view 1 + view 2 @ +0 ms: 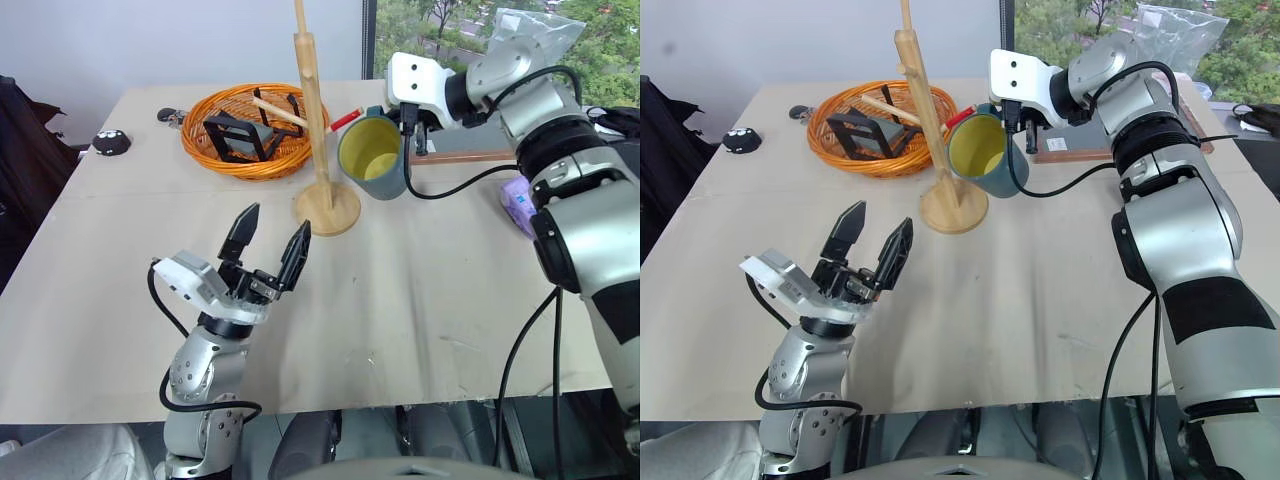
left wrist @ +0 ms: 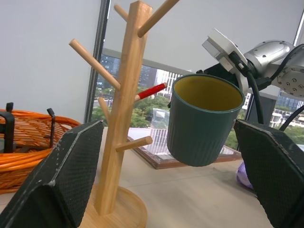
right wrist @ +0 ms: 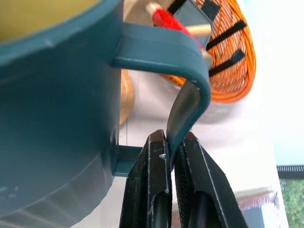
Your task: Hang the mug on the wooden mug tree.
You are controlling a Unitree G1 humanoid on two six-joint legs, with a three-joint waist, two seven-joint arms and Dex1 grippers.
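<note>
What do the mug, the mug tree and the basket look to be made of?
The mug: probably glazed ceramic, with a smooth teal ribbed wall and a yellow inside, though coated plastic can't be ruled out. The mug tree: pale unpainted wood with visible grain and a matte finish. The basket: orange woven wicker or rattan, its strands showing.

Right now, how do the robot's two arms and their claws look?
Both arms are silver metal with black joint bands and loose black cables. Each wrist carries a white box. The left claw and right claw each have two black fingers; the left fingers' inner faces are finely textured.
</note>
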